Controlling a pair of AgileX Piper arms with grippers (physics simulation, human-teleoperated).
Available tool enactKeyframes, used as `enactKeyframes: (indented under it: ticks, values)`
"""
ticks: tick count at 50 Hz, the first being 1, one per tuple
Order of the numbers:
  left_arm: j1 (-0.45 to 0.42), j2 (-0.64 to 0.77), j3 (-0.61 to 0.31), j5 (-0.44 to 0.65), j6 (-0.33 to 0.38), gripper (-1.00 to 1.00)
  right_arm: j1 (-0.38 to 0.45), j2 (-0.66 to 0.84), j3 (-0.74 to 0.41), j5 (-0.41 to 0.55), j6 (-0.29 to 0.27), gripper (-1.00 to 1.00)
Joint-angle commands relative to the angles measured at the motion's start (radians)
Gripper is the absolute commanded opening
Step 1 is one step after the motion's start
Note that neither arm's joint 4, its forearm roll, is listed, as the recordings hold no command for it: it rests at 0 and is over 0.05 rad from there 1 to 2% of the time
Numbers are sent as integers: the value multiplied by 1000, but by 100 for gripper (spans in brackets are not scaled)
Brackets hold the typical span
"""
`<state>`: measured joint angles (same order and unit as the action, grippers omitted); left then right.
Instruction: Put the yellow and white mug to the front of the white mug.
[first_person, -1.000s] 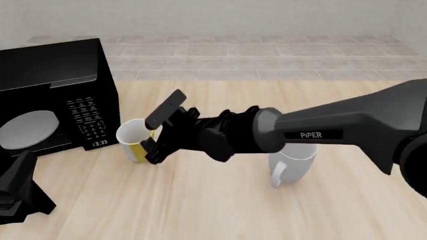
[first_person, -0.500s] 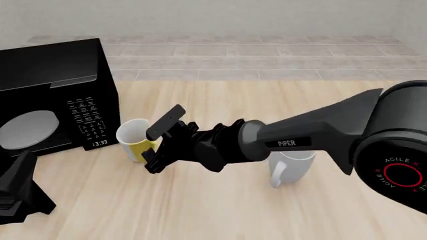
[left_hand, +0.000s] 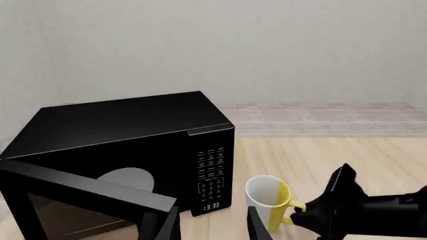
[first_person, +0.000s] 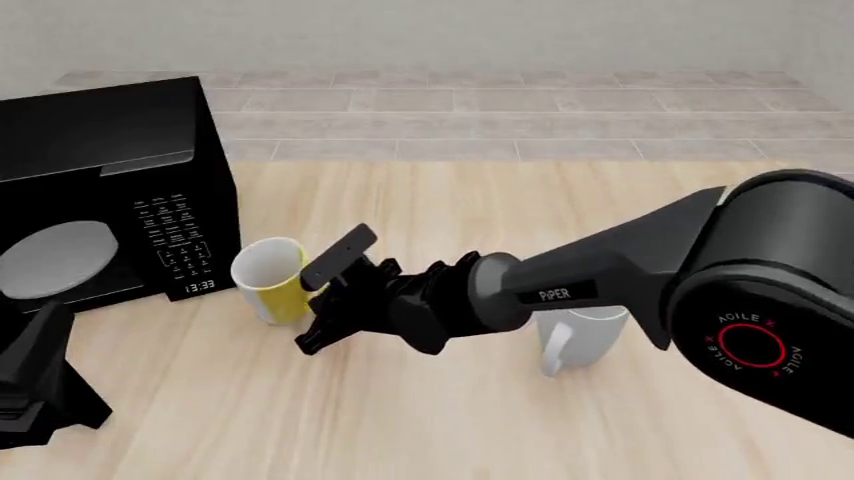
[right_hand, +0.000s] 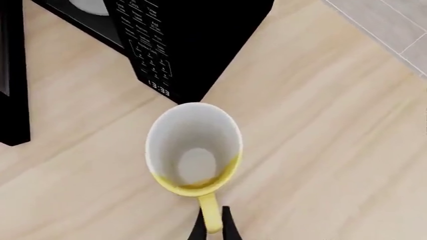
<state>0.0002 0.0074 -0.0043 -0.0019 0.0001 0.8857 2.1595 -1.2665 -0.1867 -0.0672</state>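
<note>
The yellow and white mug (first_person: 271, 278) stands upright on the table just right of the microwave, its handle toward the right arm. In the right wrist view the mug (right_hand: 193, 150) shows its white inside, and my right gripper (right_hand: 213, 227) has its two thin fingertips pressed on either side of the yellow handle. From the front, that right gripper (first_person: 311, 303) lies low at the mug's right side. The white mug (first_person: 583, 335) stands further right, partly hidden behind the right arm. My left gripper (left_hand: 213, 227) is open and holds nothing, low at the front left (first_person: 34, 385).
A black microwave (first_person: 107, 180) with its door swung open stands at the left, close to the yellow and white mug. The right arm stretches across the table's middle from the right. Light wooden tabletop (first_person: 441, 420) lies in front of both mugs.
My right arm has dropped lower and its gripper has come down onto the mug's handle. The mug has not moved, and the left arm stays still.
</note>
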Motion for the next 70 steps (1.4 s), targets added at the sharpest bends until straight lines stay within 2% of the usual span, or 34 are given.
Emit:
enactKeyframes:
  ticks: [1,5,14,22,38,52,70]
  values:
    - [0,0,0,0,0,100,0,15,-1,-2,11,-100]
    - [0,0,0,0,0,100,0,-2,1,10,-5,-100]
    - [0,0,0,0,0,100,-18,-104,7,55,-88,-100]
    - [0,0,0,0,0,100,-30,-162,10,80,-116,-100]
    - [0,0,0,0,0,100,-145,-277,30,137,-137,-100]
    - [0,0,0,0,0,100,-225,-365,81,147,-152,-100]
    - [0,0,0,0,0,100,-319,-426,193,83,-153,-100]
